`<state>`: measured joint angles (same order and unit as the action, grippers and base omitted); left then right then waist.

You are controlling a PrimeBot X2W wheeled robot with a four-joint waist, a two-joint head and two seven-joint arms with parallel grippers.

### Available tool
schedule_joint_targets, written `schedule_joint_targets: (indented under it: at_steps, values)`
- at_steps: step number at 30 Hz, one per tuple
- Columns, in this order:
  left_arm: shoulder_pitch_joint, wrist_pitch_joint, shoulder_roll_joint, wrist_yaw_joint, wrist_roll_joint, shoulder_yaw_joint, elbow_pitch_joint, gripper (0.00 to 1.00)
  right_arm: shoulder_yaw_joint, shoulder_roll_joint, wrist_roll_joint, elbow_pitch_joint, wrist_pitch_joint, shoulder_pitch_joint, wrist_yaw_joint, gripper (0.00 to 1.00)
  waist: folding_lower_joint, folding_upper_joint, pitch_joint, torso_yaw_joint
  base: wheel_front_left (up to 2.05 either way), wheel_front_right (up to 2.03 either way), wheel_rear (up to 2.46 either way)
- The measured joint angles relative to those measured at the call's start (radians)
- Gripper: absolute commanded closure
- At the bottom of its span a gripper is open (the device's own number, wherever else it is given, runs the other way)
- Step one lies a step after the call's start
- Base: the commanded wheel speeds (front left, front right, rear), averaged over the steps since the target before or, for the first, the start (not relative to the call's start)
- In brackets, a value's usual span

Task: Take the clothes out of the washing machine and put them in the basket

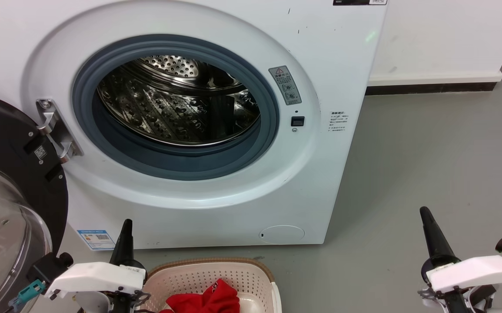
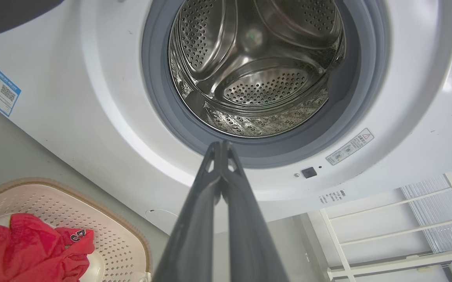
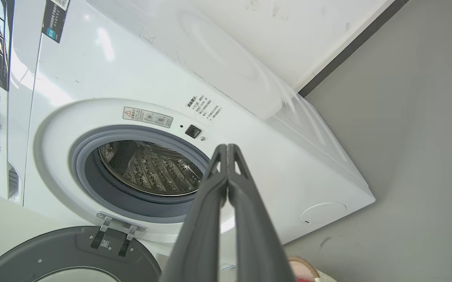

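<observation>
Down at the foot of the washing machine sits the cream basket, close enough for a short carry from the porthole, and the red garment lies bunched inside it. The steel drum looks bare, so I judge the job done. The left gripper and right gripper hang low, fingers pressed together on nothing. The glass door stands wide open, leaving the porthole free. The grey floor meets a white wall.
</observation>
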<state>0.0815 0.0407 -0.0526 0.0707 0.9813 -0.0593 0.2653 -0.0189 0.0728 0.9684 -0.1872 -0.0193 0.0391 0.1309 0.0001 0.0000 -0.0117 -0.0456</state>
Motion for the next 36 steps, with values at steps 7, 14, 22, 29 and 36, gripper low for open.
schedule_joint_targets:
  at_steps: [7, 14, 22, 29, 36]
  values:
    - [0.002, -0.02, 0.0, 0.008, 0.079, -0.007, -0.002, 1.0, -0.006, 0.0, 0.086, -0.006, 0.013, 0.008, 0.0, 1.0, 0.0, 0.0, 0.001, 0.005, 0.0, 0.0, 0.0]
    - [0.005, -0.038, 0.0, 0.015, 0.154, -0.013, -0.004, 1.0, -0.014, 0.001, 0.167, -0.012, 0.026, 0.014, 0.0, 1.0, 0.0, 0.0, 0.003, 0.009, 0.0, 0.0, 0.0]
    - [0.007, -0.063, 0.001, 0.026, 0.255, -0.021, -0.007, 1.0, -0.024, 0.001, 0.272, -0.021, 0.042, 0.022, 0.0, 1.0, 0.0, 0.0, 0.005, 0.015, 0.0, 0.0, 0.0]
    - [0.01, -0.079, 0.001, 0.028, 0.319, -0.027, -0.009, 1.0, -0.031, 0.001, 0.341, -0.028, 0.055, 0.029, 0.0, 1.0, 0.0, 0.0, 0.006, 0.02, 0.0, 0.0, 0.0]
    - [0.011, -0.094, 0.001, 0.035, 0.381, -0.033, -0.011, 1.0, -0.037, 0.001, 0.406, -0.033, 0.065, 0.034, 0.0, 1.0, 0.0, 0.0, 0.008, 0.024, 0.0, 0.0, 0.0]
